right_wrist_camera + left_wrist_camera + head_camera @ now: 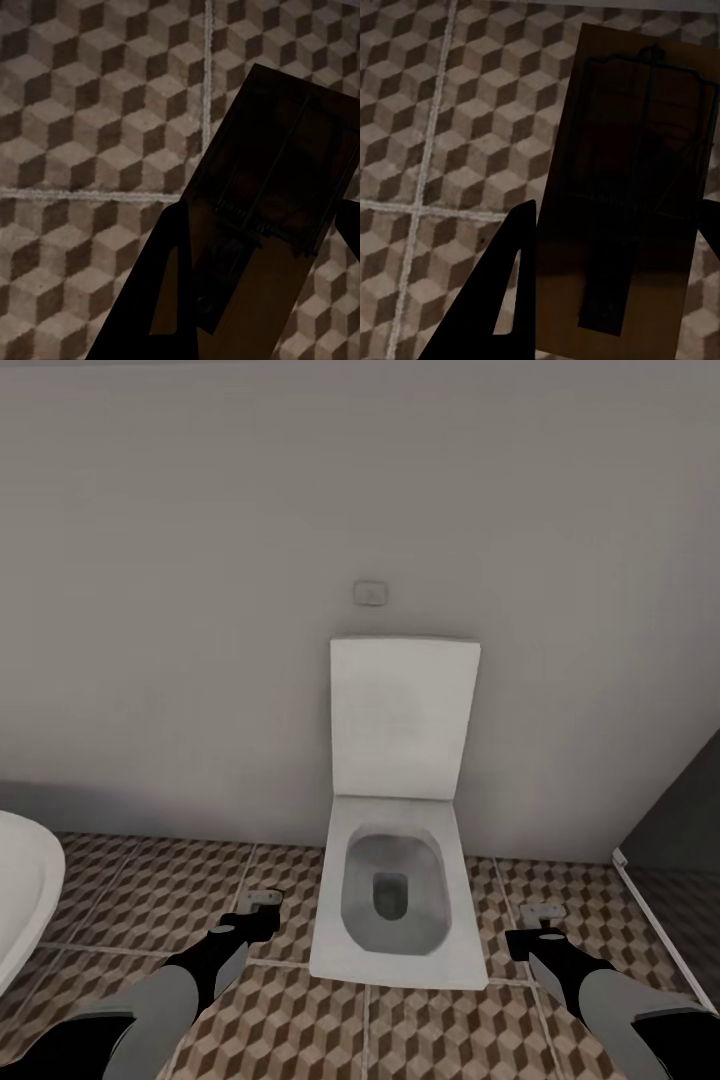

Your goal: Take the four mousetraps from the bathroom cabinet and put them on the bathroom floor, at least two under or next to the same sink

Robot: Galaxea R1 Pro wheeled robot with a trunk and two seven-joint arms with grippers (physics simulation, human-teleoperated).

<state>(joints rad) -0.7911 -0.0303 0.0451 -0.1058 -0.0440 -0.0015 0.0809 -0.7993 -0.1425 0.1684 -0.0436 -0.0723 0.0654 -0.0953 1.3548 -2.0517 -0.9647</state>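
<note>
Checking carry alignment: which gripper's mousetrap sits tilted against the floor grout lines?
The right gripper's mousetrap slants across the grout; the left gripper's mousetrap runs nearly parallel.

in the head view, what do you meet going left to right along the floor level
white sink rim → left gripper holding a mousetrap → toilet → right gripper holding a mousetrap → dark panel at the right edge

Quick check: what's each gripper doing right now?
Left gripper: shut on a mousetrap.
Right gripper: shut on a second mousetrap.
</note>
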